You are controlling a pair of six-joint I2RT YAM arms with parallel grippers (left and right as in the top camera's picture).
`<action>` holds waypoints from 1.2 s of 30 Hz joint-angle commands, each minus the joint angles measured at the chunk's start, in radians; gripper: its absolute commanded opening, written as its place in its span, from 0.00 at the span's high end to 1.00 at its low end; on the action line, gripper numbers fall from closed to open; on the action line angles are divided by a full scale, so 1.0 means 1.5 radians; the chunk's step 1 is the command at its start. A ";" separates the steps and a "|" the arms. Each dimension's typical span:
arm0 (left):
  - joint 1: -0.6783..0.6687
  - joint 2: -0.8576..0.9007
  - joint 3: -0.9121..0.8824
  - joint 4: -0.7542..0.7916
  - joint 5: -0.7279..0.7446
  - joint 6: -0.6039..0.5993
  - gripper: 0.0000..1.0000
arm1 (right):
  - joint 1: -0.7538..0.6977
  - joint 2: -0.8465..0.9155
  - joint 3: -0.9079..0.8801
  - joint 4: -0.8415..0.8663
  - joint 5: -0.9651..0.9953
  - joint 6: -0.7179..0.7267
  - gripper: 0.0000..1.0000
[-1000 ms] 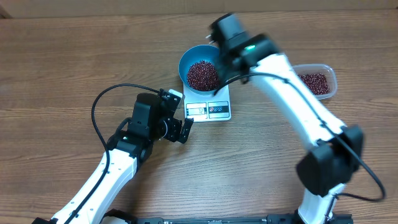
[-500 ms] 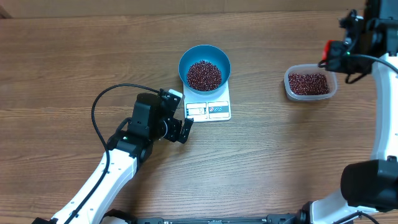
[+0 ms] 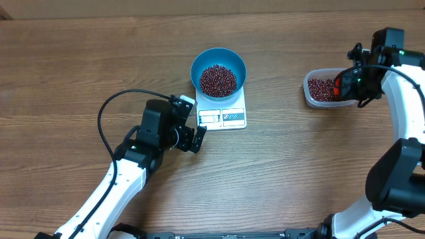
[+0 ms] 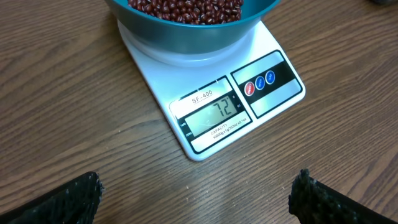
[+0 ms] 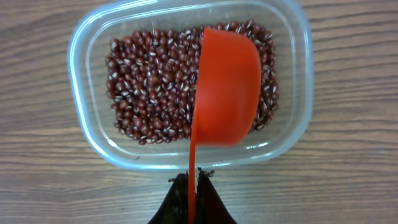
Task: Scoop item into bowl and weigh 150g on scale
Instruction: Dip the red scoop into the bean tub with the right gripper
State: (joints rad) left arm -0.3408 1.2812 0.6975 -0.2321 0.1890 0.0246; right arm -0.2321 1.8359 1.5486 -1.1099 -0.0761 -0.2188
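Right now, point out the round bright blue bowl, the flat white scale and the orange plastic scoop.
Round bright blue bowl [image 3: 218, 56]: overhead view, bare inner wall.
Flat white scale [image 4: 214, 115]: left wrist view, display panel.
Orange plastic scoop [image 5: 227, 87]: right wrist view, cup's outer side.

Bowl [image 3: 195, 69] on scale [image 3: 222, 118], tub [image 3: 308, 95] rightward

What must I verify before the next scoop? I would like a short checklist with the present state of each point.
1. The right gripper is shut on the scoop handle: ok.
2. The scoop is over the tub: ok.
3. The tub holds beans: ok.
4. The scoop is filled: cannot tell, its inside is hidden.
5. The bowl sits on the scale: ok.
6. The display shows the target: not ok, it reads 72.
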 commanded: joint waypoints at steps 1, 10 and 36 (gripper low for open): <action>-0.001 0.004 -0.003 0.001 -0.004 -0.007 0.01 | -0.001 0.012 -0.038 0.040 0.027 -0.030 0.96; -0.001 0.004 -0.003 0.001 -0.004 -0.007 0.00 | 0.005 0.016 -0.084 0.107 0.050 -0.030 0.96; -0.001 0.004 -0.003 0.001 -0.004 -0.007 0.00 | 0.059 0.016 -0.091 0.042 -0.084 -0.067 0.96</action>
State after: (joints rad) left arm -0.3408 1.2812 0.6979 -0.2321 0.1890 0.0246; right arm -0.1497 1.8572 1.4189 -1.0306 -0.1314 -0.3073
